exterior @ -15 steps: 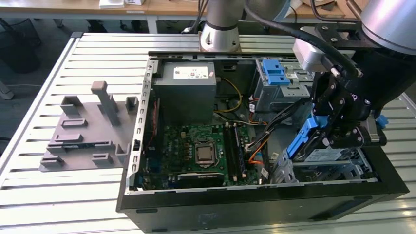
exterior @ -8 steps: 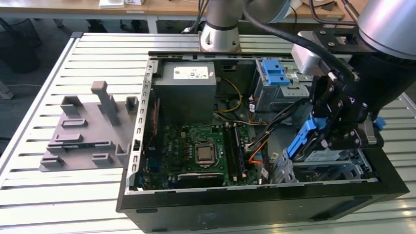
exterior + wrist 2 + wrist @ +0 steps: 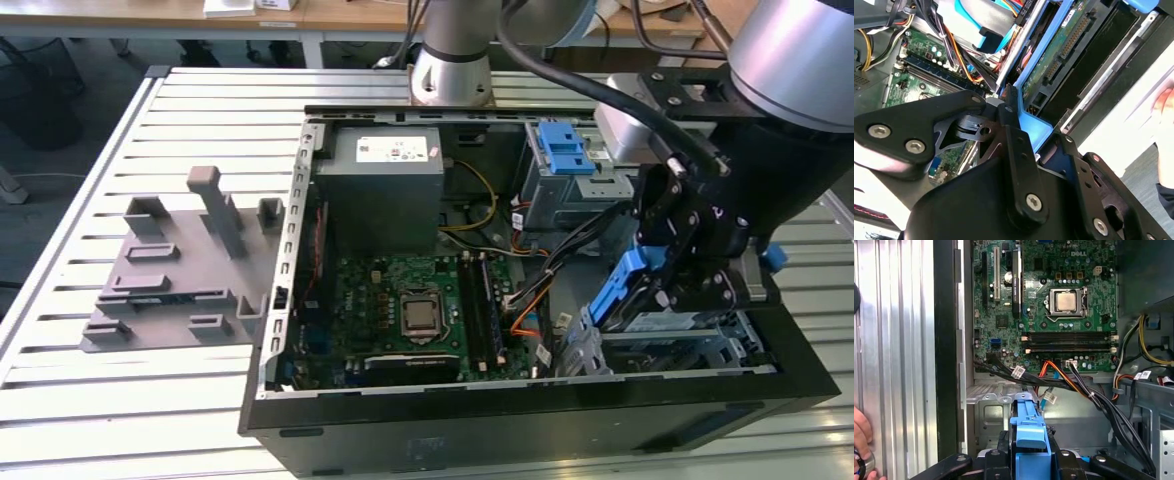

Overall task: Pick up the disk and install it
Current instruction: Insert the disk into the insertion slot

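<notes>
Seen in the exterior view, the arm's gripper [image 3: 681,285] hangs over the near corner of the open computer case [image 3: 534,425], on the exterior view's right. It is clamped on the disk [image 3: 617,295], which stands on edge just above the grey drive bay [image 3: 694,345] and is not yet seated.

In the second wrist view, a black finger [image 3: 1014,135] presses against the blue rail [image 3: 1031,127]. The disk's bare green circuit board [image 3: 1064,50] faces the lens.

In the first wrist view, the blue rail [image 3: 1029,432] sits pinched between the jaws, with the motherboard [image 3: 1054,300] spread beyond. A person's hand [image 3: 860,437] rests at the table's edge.

The disk looks a stiff, dense slab, likely heavy for its size and unforgiving of knocks. The plastic rails along its edges look the safest hold, keeping pressure off the exposed board and connector.
</notes>
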You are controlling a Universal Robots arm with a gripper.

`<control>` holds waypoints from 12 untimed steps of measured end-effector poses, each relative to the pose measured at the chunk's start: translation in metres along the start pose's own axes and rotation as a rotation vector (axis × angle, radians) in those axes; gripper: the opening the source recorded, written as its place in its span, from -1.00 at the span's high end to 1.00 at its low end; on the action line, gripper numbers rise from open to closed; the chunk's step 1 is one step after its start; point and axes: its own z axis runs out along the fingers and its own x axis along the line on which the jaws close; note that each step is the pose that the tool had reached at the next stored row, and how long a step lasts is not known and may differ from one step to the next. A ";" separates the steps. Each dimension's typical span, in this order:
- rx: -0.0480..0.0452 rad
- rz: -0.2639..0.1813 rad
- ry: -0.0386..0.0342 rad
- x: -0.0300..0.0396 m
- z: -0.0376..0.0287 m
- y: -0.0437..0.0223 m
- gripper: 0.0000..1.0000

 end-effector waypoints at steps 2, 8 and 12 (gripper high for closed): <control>0.0000 0.000 -0.0001 0.0000 0.0015 0.0000 0.27; 0.0001 0.000 -0.0001 0.0001 0.0059 0.0000 0.27; 0.0001 0.001 -0.0001 0.0000 0.0095 0.0000 0.27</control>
